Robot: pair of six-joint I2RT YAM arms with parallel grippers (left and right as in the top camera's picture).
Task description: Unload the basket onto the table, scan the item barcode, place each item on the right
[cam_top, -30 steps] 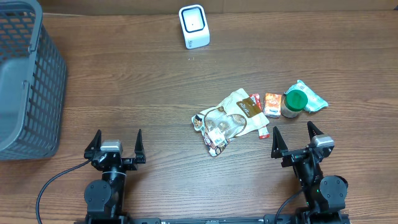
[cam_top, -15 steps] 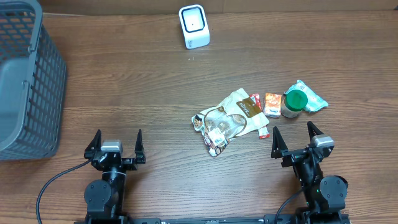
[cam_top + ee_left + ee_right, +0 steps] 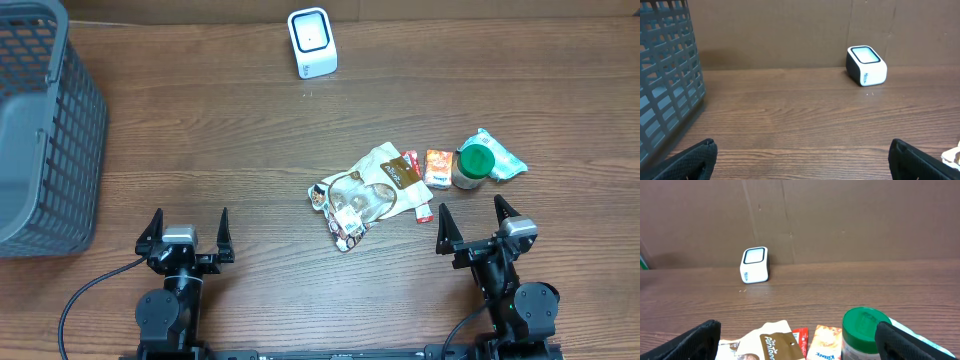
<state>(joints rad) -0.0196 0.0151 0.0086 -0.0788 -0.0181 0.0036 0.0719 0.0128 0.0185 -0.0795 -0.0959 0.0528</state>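
My left gripper point(image 3: 189, 222) and right gripper point(image 3: 471, 212) both stood wide apart, holding nothing. The snack bag point(image 3: 372, 190), orange packet point(image 3: 437, 166) and green-lidded jar point(image 3: 474, 165) lay clustered just ahead of my right side, well apart from the scanner point(image 3: 311, 42). I judged the jar the easiest pick: grip its sides squarely, leave the label uncovered, and face it to the scanner's window.
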